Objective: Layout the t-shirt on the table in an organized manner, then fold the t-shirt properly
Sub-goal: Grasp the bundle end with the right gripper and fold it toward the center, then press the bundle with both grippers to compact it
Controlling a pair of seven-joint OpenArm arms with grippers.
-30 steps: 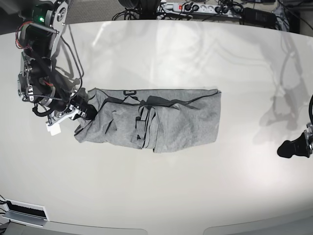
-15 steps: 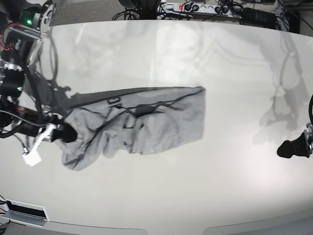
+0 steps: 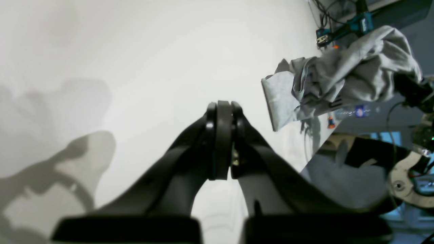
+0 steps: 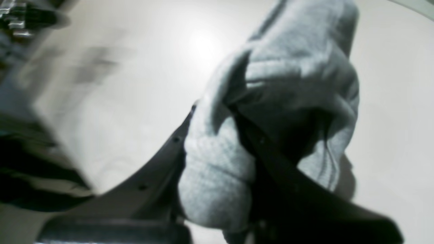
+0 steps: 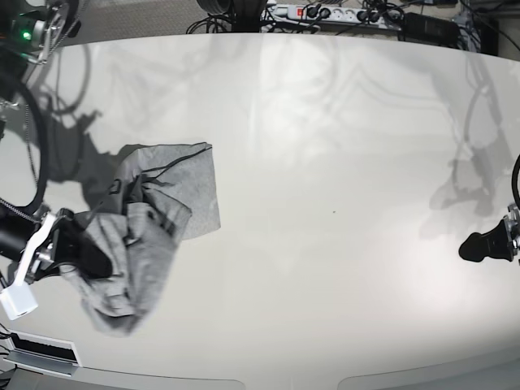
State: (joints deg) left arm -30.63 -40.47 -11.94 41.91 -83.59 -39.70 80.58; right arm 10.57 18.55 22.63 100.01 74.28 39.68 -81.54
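Observation:
The heather-grey t-shirt (image 5: 154, 215) is bunched up at the left of the off-white table (image 5: 325, 162). One end is raised off the surface and the other end trails on it. My right gripper (image 5: 81, 248) is shut on a thick fold of the t-shirt (image 4: 271, 88), which wraps over its fingers (image 4: 271, 159) and hides the tips. In the left wrist view the t-shirt (image 3: 339, 78) hangs in a heap far across the table (image 3: 135, 67). My left gripper (image 3: 222, 108) is shut on nothing, well above bare table at the right edge (image 5: 481, 246).
A power strip (image 5: 325, 12) and cables lie beyond the table's back edge. A white tag (image 5: 18, 302) hangs from the right arm. A slotted plate (image 5: 45, 349) sits at the front left corner, near the table's curved front edge.
The right arm has dragged the t-shirt left and toward the front edge, lifting it from a spread strip into a bunch. The left arm has not moved.

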